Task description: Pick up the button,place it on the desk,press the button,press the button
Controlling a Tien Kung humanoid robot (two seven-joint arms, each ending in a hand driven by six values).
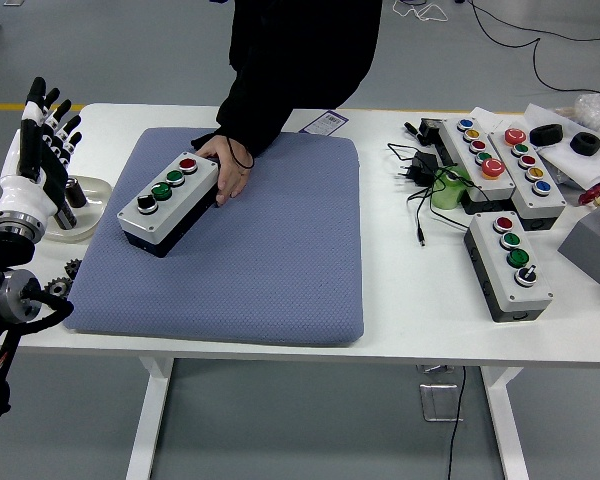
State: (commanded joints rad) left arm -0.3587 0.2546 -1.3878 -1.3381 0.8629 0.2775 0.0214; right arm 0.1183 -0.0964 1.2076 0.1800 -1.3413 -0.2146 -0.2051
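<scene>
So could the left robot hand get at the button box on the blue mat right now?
Probably not cleanly. The left robot hand is raised open at the table's left edge, beside the button box, but a person's hand rests on the box's far end.

The robot's left hand (pixel 42 135) has a white palm and black fingers, on a silver wrist and black arm; the person (pixel 290 60) wears black sleeves
</scene>
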